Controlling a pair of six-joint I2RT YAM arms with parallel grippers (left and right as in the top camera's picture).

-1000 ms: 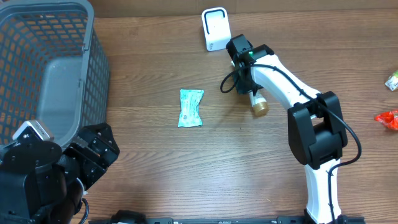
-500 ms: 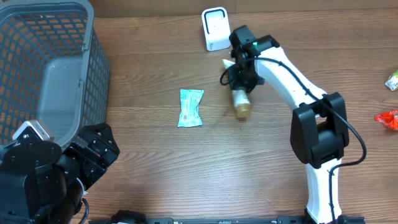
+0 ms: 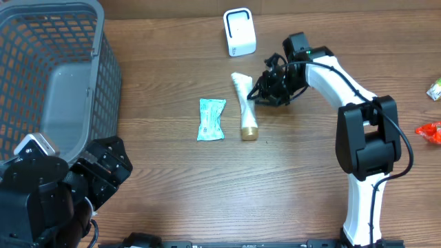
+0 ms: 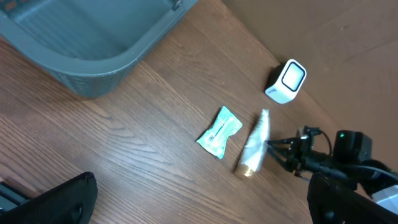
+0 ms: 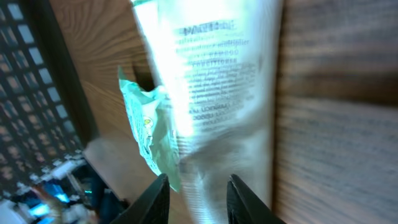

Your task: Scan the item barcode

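The item, a white tube [image 3: 244, 105] with a gold cap, is in the air just above the wooden table, cap toward the front. My right gripper [image 3: 259, 94] sits just right of it, open, with nothing between its fingers. In the right wrist view the tube's printed side [image 5: 217, 81] fills the space just beyond the fingertips of the right gripper [image 5: 198, 190]. The white scanner [image 3: 239, 32] stands at the back, beyond the tube. The left wrist view shows the tube [image 4: 254, 144] and scanner [image 4: 286, 81] from afar. My left gripper [image 4: 199, 205] hangs wide open at the front left.
A green packet [image 3: 211, 119] lies just left of the tube. A grey mesh basket [image 3: 48, 76] fills the back left. A red packet [image 3: 430, 131] and a small green item [image 3: 435, 88] lie at the right edge.
The right gripper carried the tube away from the scanner toward the table's middle and let it go. The tube is now just above the table. The left arm has not moved.
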